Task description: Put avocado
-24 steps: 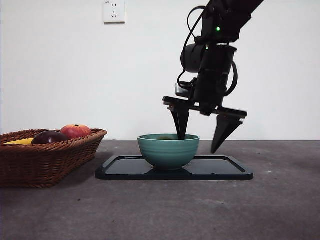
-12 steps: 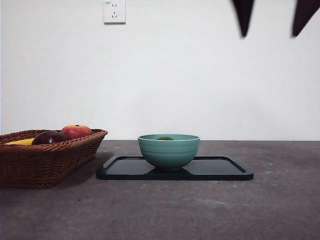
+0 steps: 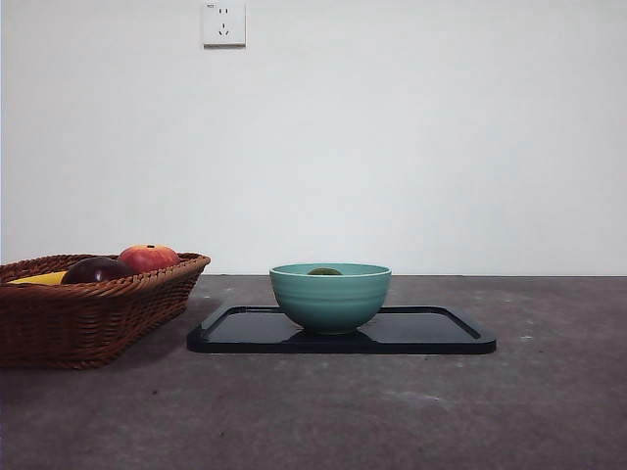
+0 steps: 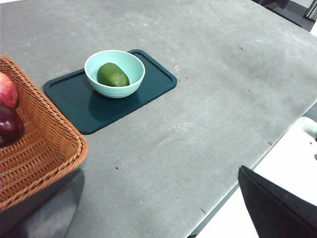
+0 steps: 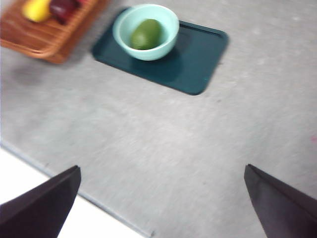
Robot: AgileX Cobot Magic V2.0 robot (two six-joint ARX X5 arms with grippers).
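The dark green avocado [image 4: 113, 75] lies inside the teal bowl [image 4: 115, 92], which stands on the dark tray [image 4: 74, 106]. In the front view only its top [image 3: 324, 271] shows above the bowl's rim [image 3: 330, 294]. It also shows in the right wrist view [image 5: 145, 33]. My left gripper [image 4: 158, 213] is open and empty, high above the table's near edge, far from the bowl. My right gripper [image 5: 161, 206] is open and empty, also high and far back from the bowl [image 5: 124, 22]. Neither arm shows in the front view.
A wicker basket [image 3: 88, 313] stands left of the tray [image 3: 431, 333]. It holds a red-orange apple [image 3: 149, 257], a dark purple fruit [image 3: 96, 268] and a yellow fruit [image 3: 39, 278]. The table's near edge [image 5: 99, 206] runs below both grippers.
The arm that stood at the bowl with one jaw dipped inside has lifted up and left the front view. The avocado stays in the bowl.
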